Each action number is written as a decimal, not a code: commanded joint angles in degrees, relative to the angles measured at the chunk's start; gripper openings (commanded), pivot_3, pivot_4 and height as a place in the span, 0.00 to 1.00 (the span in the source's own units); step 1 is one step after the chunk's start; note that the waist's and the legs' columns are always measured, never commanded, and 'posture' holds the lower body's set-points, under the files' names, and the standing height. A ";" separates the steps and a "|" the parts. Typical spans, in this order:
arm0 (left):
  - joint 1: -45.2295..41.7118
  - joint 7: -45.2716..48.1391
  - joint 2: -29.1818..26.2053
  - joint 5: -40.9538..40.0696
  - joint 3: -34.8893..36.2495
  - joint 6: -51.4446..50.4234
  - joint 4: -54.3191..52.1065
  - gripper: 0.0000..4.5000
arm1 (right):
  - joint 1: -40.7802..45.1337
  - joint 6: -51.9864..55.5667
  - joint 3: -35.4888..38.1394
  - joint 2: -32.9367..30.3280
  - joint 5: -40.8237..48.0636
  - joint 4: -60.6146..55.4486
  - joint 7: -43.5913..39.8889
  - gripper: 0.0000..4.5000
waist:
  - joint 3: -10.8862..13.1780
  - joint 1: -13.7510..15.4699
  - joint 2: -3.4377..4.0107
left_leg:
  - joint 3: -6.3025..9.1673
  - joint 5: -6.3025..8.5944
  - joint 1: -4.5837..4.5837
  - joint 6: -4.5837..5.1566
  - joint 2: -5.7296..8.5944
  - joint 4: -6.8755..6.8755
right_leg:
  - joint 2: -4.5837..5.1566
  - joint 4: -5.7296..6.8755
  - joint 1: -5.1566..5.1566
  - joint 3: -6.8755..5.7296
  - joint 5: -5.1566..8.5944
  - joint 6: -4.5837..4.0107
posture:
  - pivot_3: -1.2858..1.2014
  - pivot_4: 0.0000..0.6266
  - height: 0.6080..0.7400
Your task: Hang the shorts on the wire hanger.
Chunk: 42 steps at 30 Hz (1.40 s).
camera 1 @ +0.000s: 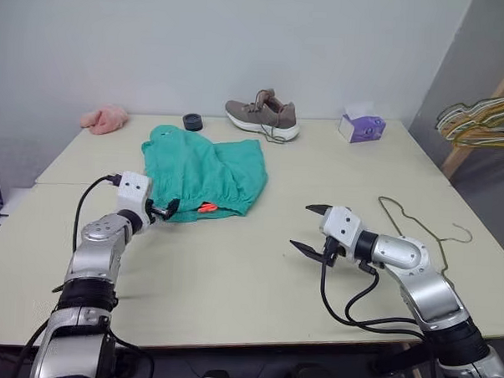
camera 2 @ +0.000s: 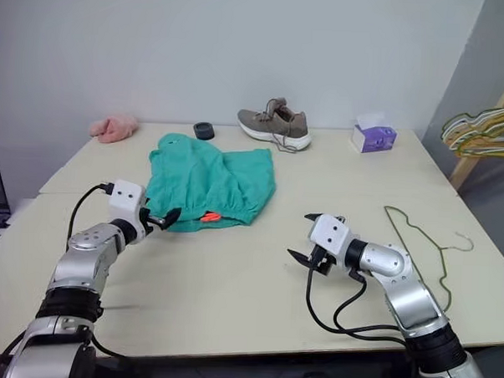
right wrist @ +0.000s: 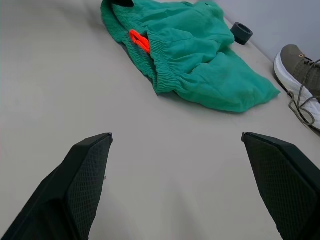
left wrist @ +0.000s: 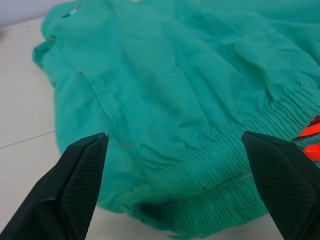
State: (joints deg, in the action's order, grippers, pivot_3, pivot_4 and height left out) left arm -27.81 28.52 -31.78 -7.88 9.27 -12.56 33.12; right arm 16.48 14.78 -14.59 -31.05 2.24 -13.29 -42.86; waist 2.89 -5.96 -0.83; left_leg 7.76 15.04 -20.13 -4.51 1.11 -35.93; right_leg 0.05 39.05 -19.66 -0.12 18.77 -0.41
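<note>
We are holding our left claw (camera 1: 166,209) wide open at the waistband of the teal shorts (camera 1: 207,172), lying mid-surface, ready to pinch it. Our right claw (camera 1: 310,228) is waiting open and empty beside the wire hanger (camera 1: 421,226).

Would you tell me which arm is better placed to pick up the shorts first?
Left, probably. The left gripper is open right at the waistband of the shorts, while the right gripper hovers open over bare table, nearer the wire hanger.
</note>
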 commanded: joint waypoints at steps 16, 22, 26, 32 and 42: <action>-2.14 13.91 -9.55 -3.93 6.15 12.59 11.70 1.00 | -2.46 0.60 2.76 -2.24 0.11 -5.35 0.25 0.98 | -0.10 -4.79 -0.11 | 0.21 0.01 -0.55 0.04 0.04 -0.12 | 0.14 0.20 -0.55 0.04 -0.05 0.11 | 0.42 0.00 1.00; 2.55 12.88 -9.70 -3.74 6.69 12.16 9.64 1.00 | -2.70 0.75 2.62 -2.16 0.06 -5.74 0.31 0.98 | -0.13 -5.29 -0.15 | 0.18 0.01 -0.49 0.07 0.07 -0.18 | 0.18 0.39 -0.56 0.09 -0.07 0.14 | 0.42 0.00 1.00; 4.47 10.94 -10.53 -2.70 6.89 11.89 9.73 1.00 | -2.58 0.30 2.48 -2.35 -0.21 -5.39 0.09 0.98 | -0.15 -5.27 -0.21 | 0.18 -0.01 -0.43 0.10 0.07 -0.18 | 0.17 0.55 -0.58 0.11 -0.07 0.14 | 0.42 0.00 1.00; 4.55 7.57 -8.71 -3.43 7.44 8.34 10.31 1.00 | -2.10 -0.12 2.03 -2.00 -0.57 -4.97 -0.16 0.98 | -0.22 -5.11 -0.29 | 0.20 -0.04 -0.37 0.15 0.13 -0.24 | 0.21 0.78 -0.58 0.10 -0.07 0.15 | 0.42 0.00 1.00; 1.78 6.08 -4.14 -5.05 7.16 -0.33 9.36 1.00 | -1.71 -0.38 1.85 -1.80 -0.91 -4.92 -0.45 0.98 | -0.29 -5.18 -0.42 | 0.16 -0.06 -0.26 0.17 0.13 -0.26 | 0.21 0.91 -0.56 0.13 -0.07 0.16 | 0.42 0.00 1.00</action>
State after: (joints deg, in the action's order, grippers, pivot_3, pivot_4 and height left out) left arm -24.05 35.26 -35.69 -12.01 15.38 -12.87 43.42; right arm 13.38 15.46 -13.16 -32.83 1.29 -16.74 -42.99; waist 2.60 -11.14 -1.24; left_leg 7.92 14.98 -20.39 -4.34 1.24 -36.21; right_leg 0.26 39.96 -20.21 0.01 18.70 -0.26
